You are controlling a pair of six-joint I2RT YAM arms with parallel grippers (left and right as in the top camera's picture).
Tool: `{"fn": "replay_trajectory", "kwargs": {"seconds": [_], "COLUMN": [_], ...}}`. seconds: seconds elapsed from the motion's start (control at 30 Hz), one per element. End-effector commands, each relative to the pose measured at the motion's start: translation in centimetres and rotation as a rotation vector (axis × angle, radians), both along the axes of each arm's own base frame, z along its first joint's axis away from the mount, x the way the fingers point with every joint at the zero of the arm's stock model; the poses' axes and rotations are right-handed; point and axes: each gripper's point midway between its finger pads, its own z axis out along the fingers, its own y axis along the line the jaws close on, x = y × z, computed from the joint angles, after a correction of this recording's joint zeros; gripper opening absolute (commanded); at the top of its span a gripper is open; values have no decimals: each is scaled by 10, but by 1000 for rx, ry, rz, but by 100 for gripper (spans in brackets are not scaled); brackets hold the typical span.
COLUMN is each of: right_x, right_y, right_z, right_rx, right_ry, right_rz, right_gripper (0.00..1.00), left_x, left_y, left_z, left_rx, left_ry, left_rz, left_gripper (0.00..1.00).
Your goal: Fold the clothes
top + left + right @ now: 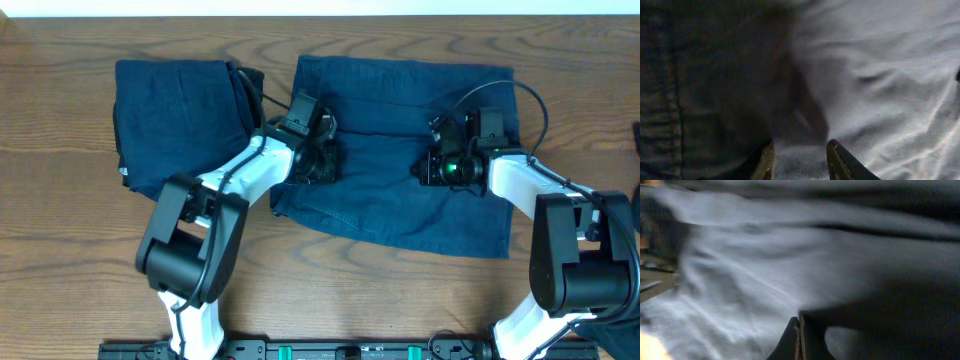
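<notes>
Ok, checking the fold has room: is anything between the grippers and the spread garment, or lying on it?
Nothing visible does. The left gripper and right gripper are both down on the spread garment, and nothing else lies on it. The folded bundle sits beside it, on the left gripper's side.

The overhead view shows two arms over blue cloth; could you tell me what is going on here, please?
Two robot arms are folding clothes on a brown wooden table. A dark navy denim-like garment lies spread out with both grippers down on it: the left gripper has its jaws apart, the right gripper is shut, apparently pinching a fold. A folded navy rectangular bundle sits beside it, toward the picture's left.
</notes>
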Motion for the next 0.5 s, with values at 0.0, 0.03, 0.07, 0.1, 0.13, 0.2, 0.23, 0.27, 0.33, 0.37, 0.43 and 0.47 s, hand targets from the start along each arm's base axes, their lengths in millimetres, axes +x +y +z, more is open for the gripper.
{"fn": "replay_trajectory", "kwargs": {"seconds": [0.0,0.03,0.07,0.1,0.13,0.2,0.23,0.27,0.33,0.37,0.43,0.47], "right_x": [-10,-13,-13,-14,-14,-12,-11,-9,-3,0,5,8], "right_y": [-26,-32,-39,-47,-54,-71,-79,-89,-109,-118,-134,-141], "right_z": [-22,-24,-26,-27,-27,-27,-27,-27,-26,-25,-22,-20], "right_rx": [-146,-163,-172,-178,-179,-176,-177,-179,-187,-185,-181,-180], "right_ry": [81,97,108,121,132,138,139,134,116,102,85,78], "right_rz": [-103,-117,-140,-171,-198,-244,-267,-294,-348,-374,-414,-435], "right_gripper": [1,1,1,1,1,1,2,3,6,6,7,7], "left_x": [-9,-10,-11,-11,-11,-11,-9,-8,-6,-6,-6,-6], "left_y": [1,1,2,2,2,2,1,1,0,0,0,0], "left_z": [-19,-21,-24,-25,-26,-26,-26,-26,-25,-25,-25,-25], "left_rx": [17,20,24,27,28,27,24,22,19,18,17,17], "left_ry": [50,55,60,63,62,59,53,47,40,38,37,37], "left_rz": [-7,-8,-7,-7,-10,-10,-10,-12,-13,-12,-12,-12], "left_gripper": [36,36,36,36,36,36,36,36,36,36,36,36]}}
